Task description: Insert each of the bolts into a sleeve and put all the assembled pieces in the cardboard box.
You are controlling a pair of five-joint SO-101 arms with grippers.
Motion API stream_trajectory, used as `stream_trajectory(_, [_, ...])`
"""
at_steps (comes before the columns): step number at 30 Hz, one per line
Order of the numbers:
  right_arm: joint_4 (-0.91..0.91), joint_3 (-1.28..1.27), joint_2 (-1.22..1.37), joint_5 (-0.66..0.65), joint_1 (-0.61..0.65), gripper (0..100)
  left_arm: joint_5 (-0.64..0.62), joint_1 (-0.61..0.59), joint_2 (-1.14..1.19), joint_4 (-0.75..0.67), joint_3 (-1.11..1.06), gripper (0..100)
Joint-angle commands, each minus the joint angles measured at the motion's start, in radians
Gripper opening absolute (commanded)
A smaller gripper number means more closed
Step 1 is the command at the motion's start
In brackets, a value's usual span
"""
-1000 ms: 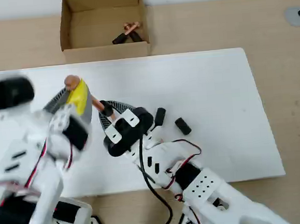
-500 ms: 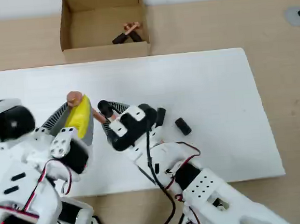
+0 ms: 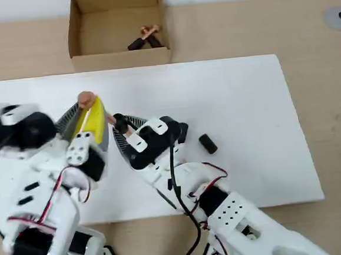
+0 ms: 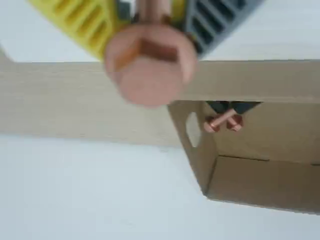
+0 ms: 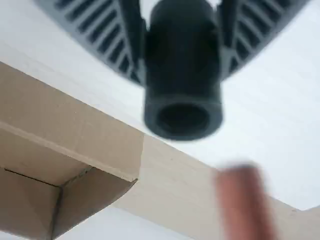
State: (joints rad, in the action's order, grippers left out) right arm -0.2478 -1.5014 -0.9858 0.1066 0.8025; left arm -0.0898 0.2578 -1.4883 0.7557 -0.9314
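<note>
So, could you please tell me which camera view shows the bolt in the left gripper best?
The left wrist view: the bolt is close up, head toward the camera, clamped in the left gripper. The high view shows it small, from above, pointing at the sleeve. The right wrist view catches its blurred tip.

White board (image 3: 245, 98) on wooden table (image 3: 329, 121), grey disc (image 3: 337, 17) near its edge.

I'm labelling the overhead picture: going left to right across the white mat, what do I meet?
Left claw shut on a bolt → right claw holding a sleeve → loose sleeve → second loose sleeve.
</note>
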Motion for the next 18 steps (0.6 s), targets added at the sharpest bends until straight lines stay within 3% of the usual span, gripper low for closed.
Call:
stream_trajectory(1, [-0.020,0.044,-0.030,0.008,-0.016,1.0,0.061,-0.015,0.007,-0.189,-0.135,1])
stream_trajectory(5, [-0.020,0.044,-0.030,0.008,-0.016,1.0,0.110,-0.012,0.005,-0.293,-0.222,1])
stream_trajectory(12, [-0.020,0.044,-0.027,0.008,-0.016,1.0,0.106,-0.008,0.007,-0.287,-0.210,1])
stream_trajectory(18, [-0.020,0.050,-0.027,0.008,-0.025,1.0,0.074,0.029,0.010,-0.107,-0.068,1])
